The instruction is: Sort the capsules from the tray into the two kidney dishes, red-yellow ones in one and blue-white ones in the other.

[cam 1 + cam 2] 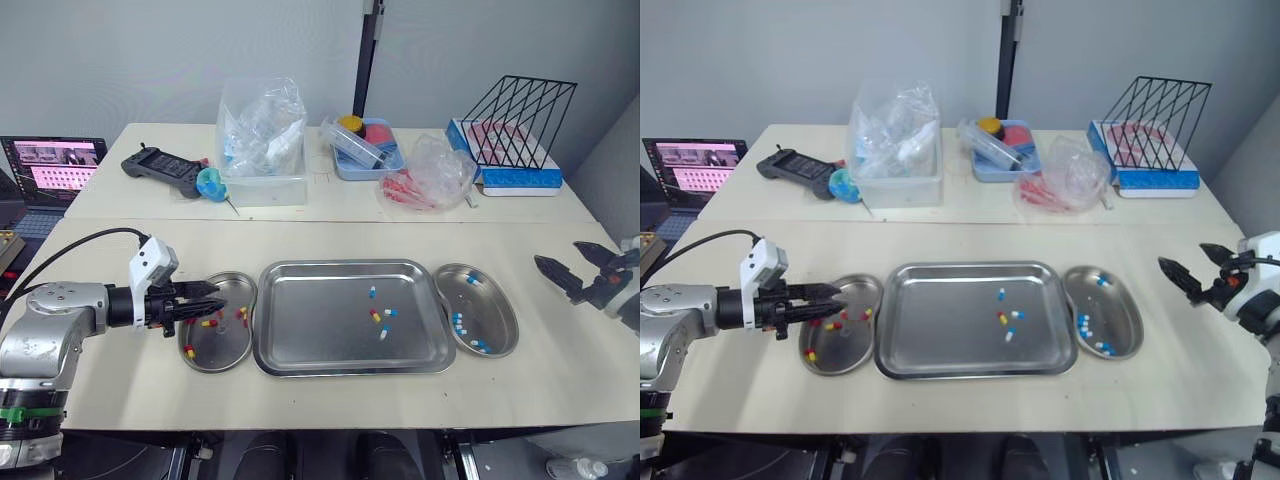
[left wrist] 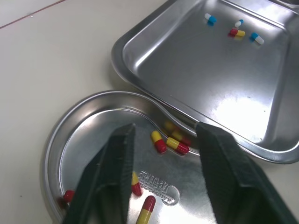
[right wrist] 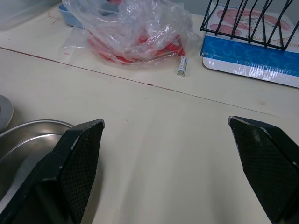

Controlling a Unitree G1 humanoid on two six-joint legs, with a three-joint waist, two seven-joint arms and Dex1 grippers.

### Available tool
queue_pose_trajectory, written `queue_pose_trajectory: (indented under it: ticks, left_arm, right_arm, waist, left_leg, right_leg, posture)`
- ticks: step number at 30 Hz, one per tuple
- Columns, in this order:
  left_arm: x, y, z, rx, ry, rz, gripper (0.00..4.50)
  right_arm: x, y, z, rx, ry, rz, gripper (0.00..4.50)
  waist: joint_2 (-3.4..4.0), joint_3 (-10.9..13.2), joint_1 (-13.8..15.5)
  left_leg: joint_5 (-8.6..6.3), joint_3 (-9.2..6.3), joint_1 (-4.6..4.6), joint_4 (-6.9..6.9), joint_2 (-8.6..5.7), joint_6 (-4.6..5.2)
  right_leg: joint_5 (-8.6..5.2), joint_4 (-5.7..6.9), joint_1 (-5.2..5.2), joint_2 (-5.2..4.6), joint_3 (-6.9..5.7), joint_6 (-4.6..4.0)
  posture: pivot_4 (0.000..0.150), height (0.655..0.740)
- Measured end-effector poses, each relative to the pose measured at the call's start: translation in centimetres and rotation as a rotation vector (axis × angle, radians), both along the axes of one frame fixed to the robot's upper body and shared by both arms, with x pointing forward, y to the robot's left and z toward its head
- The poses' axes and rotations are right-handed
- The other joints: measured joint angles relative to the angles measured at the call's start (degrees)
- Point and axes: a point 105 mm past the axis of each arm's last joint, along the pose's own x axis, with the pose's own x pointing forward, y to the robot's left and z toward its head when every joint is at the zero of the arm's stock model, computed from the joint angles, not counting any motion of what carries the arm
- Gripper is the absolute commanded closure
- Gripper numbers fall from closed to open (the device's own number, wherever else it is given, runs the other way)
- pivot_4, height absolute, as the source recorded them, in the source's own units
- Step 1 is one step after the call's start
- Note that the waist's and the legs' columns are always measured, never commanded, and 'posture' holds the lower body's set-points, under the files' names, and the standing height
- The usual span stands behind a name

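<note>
Left jaws: the left gripper [image 1: 218, 296] hangs low over the left dish [image 1: 200, 366], its 2 fingers apart with nothing between them.
Under the left jaws: red-yellow capsules [image 2: 159, 141] lie loose on the dish floor, some just ahead of the fingertips, some beneath them.
Right jaws: the right gripper [image 1: 556, 251] is spread wide and empty over bare table, well out beyond the right dish [image 1: 510, 325], which holds blue-white capsules [image 1: 458, 322].
Step in hand: judged as between picks, since neither gripper carries anything.
Left to sort: 4 capsules in the tray [image 1: 310, 320], ahead of the left fingertips and past the dish rim: 1 red-yellow capsule [image 1: 375, 316] and 3 blue-white ones [image 1: 371, 291].
Next move: probably the left gripper opens further and draws back to the left, off the dish and away from the tray. A blue-white one lies just beside the tray's red-yellow one, so a later pick there must straddle a single capsule.
Edges: the left dish touches the tray wall, and the tray's raised rim stands between the jaws and the capsules left to sort.
Open room: the tray floor is mostly bare. The front table edge is near the dishes. The clutter on the far table is well apart.
</note>
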Motion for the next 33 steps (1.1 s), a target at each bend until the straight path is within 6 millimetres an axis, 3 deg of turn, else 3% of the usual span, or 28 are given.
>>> queue_pose_trajectory:
  ticks: [4, 9, 14, 33]
  left_arm:
    - [0.0, 2.2, 0.7, -0.08, -0.042, 0.084, 0.04]
    - [0.2, 6.9, 1.8, -0.14, -0.169, 0.249, 0.04]
    - [-0.3, 9.4, -0.4, -0.131, -0.13, 0.337, 0.04]
    - [-0.8, 10.2, -0.8, -0.098, -0.157, 0.347, 0.04]
  right_arm:
    - [0.1, -0.2, 0.3, 0.0, -0.004, -0.001, 0.0]
    - [-0.1, -0.5, 0.2, 0.003, -0.003, -0.004, 0.0]
    - [-0.1, -0.6, 0.1, 0.006, 0.0, -0.007, 0.0]
    - [-0.1, -0.6, 0.3, -0.003, -0.014, -0.013, 0.0]
  waist:
    - [0.0, 0.0, -0.43]
    - [0.0, 0.0, -0.6]
    - [0.0, 0.0, -0.56]
    - [0.0, 0.0, -0.64]
  left_leg:
    - [0.0, 0.0, 0.02, -0.03, 0.01, 0.0]
    - [0.0, 0.01, 0.03, -0.04, 0.01, -0.01]
    - [-0.01, 0.01, 0.01, -0.03, 0.02, -0.01]
    - [-0.01, 0.05, 0.01, -0.07, 0.04, -0.02]
  right_leg:
    - [-0.01, 0.01, 0.0, 0.0, -0.02, -0.02]
    - [-0.02, 0.0, -0.01, -0.02, -0.02, -0.03]
    - [-0.01, 0.0, -0.03, -0.05, -0.03, -0.04]
    - [-0.01, 0.0, -0.06, -0.13, -0.08, -0.09]
  posture:
    - [0.15, 0.74]
    - [0.15, 0.74]
    - [0.15, 0.74]
    - [0.15, 0.74]
